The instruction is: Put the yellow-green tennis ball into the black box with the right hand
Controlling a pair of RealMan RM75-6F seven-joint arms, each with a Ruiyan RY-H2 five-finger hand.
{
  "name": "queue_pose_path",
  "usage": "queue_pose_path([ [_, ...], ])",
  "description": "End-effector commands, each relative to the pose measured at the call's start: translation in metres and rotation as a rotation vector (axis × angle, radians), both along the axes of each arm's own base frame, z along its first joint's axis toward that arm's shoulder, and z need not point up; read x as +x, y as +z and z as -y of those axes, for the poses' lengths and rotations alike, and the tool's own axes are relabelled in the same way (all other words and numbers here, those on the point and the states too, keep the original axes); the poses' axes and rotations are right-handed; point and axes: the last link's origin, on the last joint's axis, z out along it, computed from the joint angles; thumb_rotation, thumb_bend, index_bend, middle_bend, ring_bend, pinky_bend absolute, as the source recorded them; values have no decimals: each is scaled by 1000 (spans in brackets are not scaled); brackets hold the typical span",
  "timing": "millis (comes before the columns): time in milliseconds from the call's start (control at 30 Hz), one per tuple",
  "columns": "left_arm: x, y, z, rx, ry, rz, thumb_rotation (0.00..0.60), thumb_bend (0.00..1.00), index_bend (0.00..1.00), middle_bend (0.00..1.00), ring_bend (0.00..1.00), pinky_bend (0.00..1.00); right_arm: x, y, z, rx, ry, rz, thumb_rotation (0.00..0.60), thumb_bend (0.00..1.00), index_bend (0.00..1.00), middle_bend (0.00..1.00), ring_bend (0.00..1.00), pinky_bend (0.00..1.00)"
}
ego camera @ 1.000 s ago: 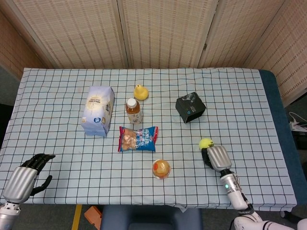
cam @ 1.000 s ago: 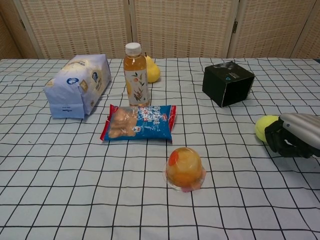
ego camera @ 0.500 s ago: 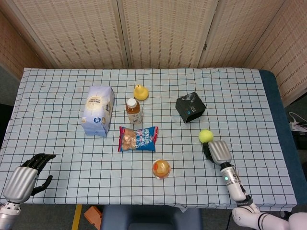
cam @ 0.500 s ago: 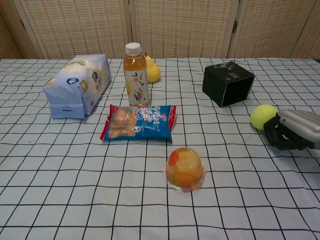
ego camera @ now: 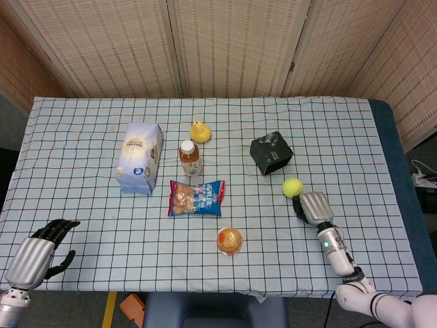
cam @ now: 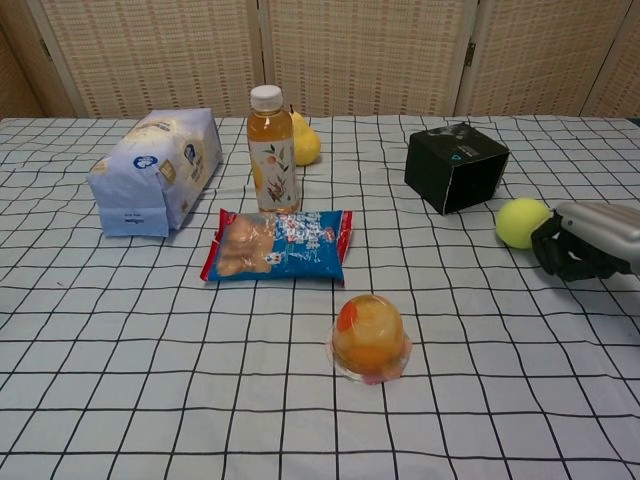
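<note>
Yellow-green tennis ball (cam: 523, 222): on cloth, right of frame, not yet grasped
right hand (cam: 585, 243): just beside it, fingers curled, empty
black box (cam: 456, 166): above, unfilled

- The right hand (ego camera: 311, 207) sits low over the checked tablecloth (ego camera: 355, 150), and the yellow-green tennis ball (ego camera: 293, 186) lies just off its fingers at 11 o'clock.
- Bare cloth runs between the ball and the black box (ego camera: 271, 153), which stands at 11 o'clock from the ball, a little apart.
- At 3 o'clock of box and ball the cloth is open out to the table's edge.
- At 9 o'clock, well apart, the tea bottle (ego camera: 190, 158), snack packet (ego camera: 196, 197) and jelly cup (ego camera: 229, 240) crowd the middle.
- Farther that way stand the yellow pear (ego camera: 200, 131) and blue-white bag (ego camera: 140, 157).
- The left hand (ego camera: 39, 251) rests at the near left corner, far from that lane.
</note>
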Motion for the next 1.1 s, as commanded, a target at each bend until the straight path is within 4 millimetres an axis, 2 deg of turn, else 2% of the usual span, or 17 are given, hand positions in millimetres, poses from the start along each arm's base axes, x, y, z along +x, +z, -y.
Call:
queue_pose_path([
  [33, 0, 0, 0, 0, 1, 0, 600, 381, 222, 242, 177, 383, 0, 1, 4, 7, 1, -3, 600, 831, 1000, 916, 952, 1000],
  [300, 0, 0, 0, -1, 1, 0, 600, 381, 221, 242, 177, 383, -3, 0, 17, 71, -3, -13, 600, 831, 1000, 916, 952, 1000],
  [1100, -2, -3, -2, -9, 14, -9, 600, 380, 221, 243, 177, 384, 4, 1, 57, 95, 12, -24, 600, 831, 1000, 915, 950, 1000],
])
